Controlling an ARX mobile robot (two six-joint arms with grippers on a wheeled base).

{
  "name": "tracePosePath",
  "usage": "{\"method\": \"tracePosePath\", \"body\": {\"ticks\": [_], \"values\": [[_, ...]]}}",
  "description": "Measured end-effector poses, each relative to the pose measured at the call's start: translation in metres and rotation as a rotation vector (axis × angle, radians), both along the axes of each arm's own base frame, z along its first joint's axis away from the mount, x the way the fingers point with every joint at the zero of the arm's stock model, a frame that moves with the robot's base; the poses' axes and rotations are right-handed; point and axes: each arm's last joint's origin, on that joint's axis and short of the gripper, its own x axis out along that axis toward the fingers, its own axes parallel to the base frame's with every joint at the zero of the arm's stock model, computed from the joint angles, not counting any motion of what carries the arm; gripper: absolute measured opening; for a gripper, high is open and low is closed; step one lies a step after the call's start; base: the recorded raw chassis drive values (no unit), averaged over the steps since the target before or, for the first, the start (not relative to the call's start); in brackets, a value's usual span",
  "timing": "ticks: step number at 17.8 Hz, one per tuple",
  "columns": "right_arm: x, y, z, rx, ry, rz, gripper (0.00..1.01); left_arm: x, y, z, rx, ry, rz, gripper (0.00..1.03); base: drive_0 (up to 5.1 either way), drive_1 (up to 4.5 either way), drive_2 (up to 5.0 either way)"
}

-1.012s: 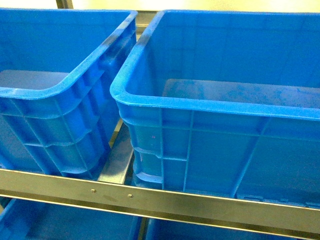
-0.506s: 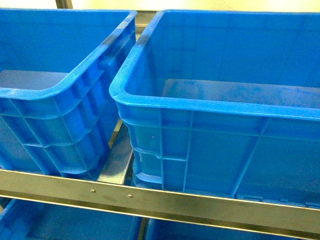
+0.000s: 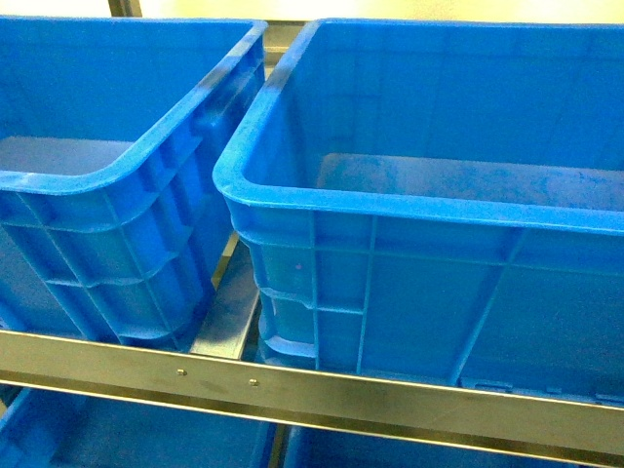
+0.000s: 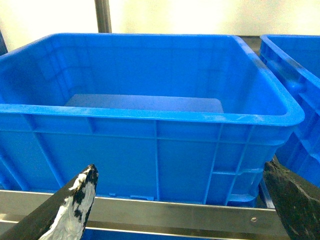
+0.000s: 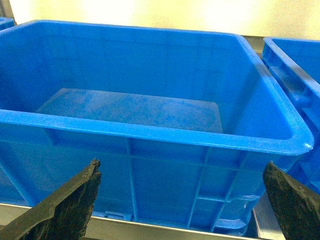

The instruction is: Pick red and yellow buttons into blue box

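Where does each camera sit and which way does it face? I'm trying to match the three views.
Head: high on the robot, slanting down at the left blue box, the right blue box and the metal shelf rail; no robot part shows.
Left wrist: low, level, facing the left blue box; open left pincer fingers frame the bottom corners.
Right wrist: likewise, facing the right blue box; open right pincer.
Shared: each wrist box appears in the head view. No buttons visible.

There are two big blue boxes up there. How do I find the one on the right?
Find the shiny metal shelf rail running across the front. Two open blue plastic boxes sit behind it; the right blue box is the nearer one, its rounded corner facing you.
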Motion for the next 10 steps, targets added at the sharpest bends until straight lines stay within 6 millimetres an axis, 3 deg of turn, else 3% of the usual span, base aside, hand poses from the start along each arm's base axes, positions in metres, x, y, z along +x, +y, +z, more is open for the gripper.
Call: {"method": "tracePosePath", "body": {"ticks": [10], "values": [[0.0,0.0,0.0,0.0,0.0,0.0,0.98,0.0,0.0,0.0,0.0,0.0,0.0,0.98,0.0,0.0,0.0]]}}
